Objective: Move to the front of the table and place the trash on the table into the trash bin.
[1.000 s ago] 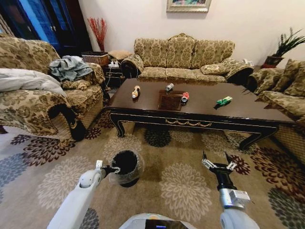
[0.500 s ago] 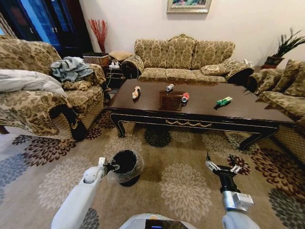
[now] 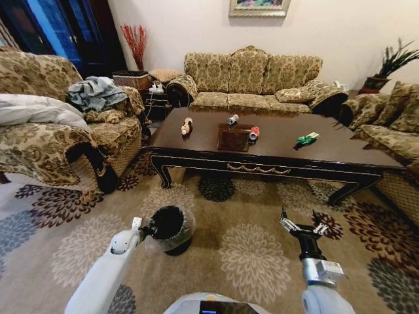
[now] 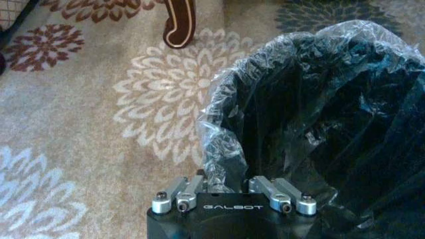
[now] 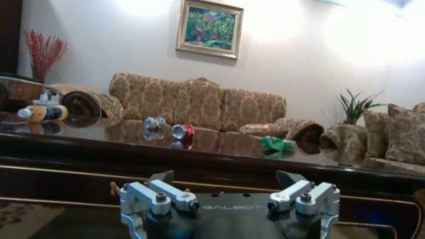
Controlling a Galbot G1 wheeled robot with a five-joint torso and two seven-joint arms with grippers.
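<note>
Four pieces of trash lie spread along the glossy dark brown desk, well beyond both end effectors. The left end effector is clamped on the rim of the trash bin, a small round black bin whose crinkled clear plastic liner puffs out over the edge; in the left wrist view the fingers pinch the liner and rim together. The bin stands on the flowered carpet, near the desk's curved black leg. On the desk, farthest to the left, is a tan bottle-like piece with a pale cap, lying on its side. Next comes a small silver-grey can, then a crushed red can just beside the square centre inlay. A green wrapper lies ahead of the right end effector, which hovers low over the carpet with its fingers spread wide apart, holding nothing. Its wrist camera faces the desk's front edge, level with the shiny top.
</note>
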